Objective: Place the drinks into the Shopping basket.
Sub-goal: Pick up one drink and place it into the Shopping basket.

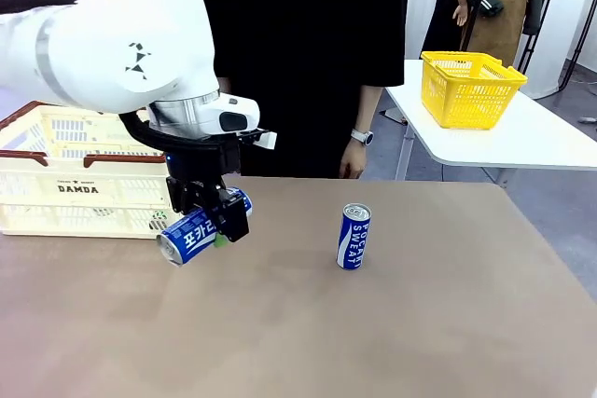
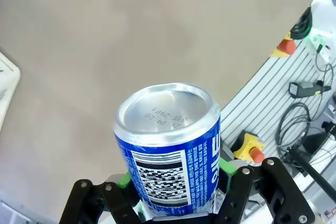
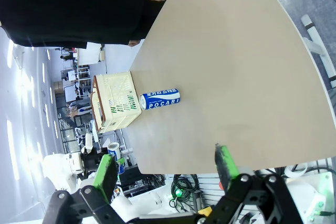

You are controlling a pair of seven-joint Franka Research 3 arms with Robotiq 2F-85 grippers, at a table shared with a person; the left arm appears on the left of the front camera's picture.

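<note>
Your left gripper (image 1: 209,226) sits left of centre in the front view, its jaws pinching a blue drink can (image 1: 189,235) across the body. The can lies tilted, with its silver end pointing to the lower left and its other end up to the right behind the fingers. In that picture it overlaps the lower right corner of the Shopping basket (image 1: 89,188), which fills the left edge of the frame with "DAMDA" on its cream wall and a dark brown rim on top.

In your left wrist view the left gripper (image 2: 175,176) comes up from the bottom edge. The same can (image 2: 168,150) stands between the green pads (image 2: 124,180), with its silver end and printed date code facing the camera and a barcode down its side. The brown table (image 2: 105,35) spreads behind it.

A second blue can (image 1: 354,237) stands upright on the table (image 1: 420,323), right of centre and well apart from the basket.

Your right gripper (image 3: 166,169) is at the bottom of its own view with the fingers spread and nothing between them. Above it, mid-frame left, you see the second can (image 3: 159,98) just beside the basket (image 3: 115,100).

A person in black (image 1: 298,53) stands at the far edge, with one hand (image 1: 352,160) hanging near the table. A yellow basket (image 1: 469,89) rests on a white table (image 1: 522,142) at the upper right.
</note>
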